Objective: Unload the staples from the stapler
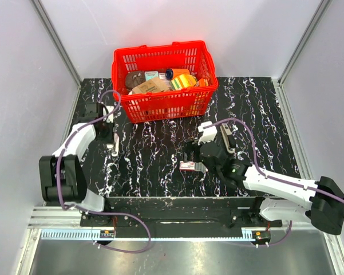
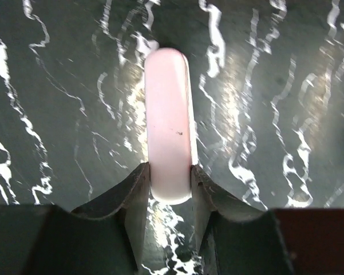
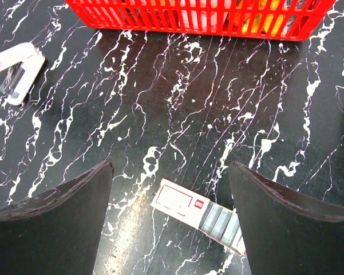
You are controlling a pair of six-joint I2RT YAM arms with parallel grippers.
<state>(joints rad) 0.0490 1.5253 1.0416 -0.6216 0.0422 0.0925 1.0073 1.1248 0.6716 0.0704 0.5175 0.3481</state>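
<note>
Left wrist view: left gripper (image 2: pixel 170 175) clamps the near end of the stapler (image 2: pixel 167 114), which points to 12 o'clock. Right gripper (image 3: pixel 170 177) stands wide open, empty.

The stapler (image 2: pixel 169 132), centre of the left wrist view, looks like smooth, glossy cream-white plastic. The table (image 2: pixel 275 86) is black with white marble veining and a reflective sheen. The basket (image 1: pixel 166 103), upper centre, is red plastic lattice. The right gripper (image 3: pixel 170 166) has matt dark fingers (image 3: pixel 51 223) with scuffed edges.
</note>
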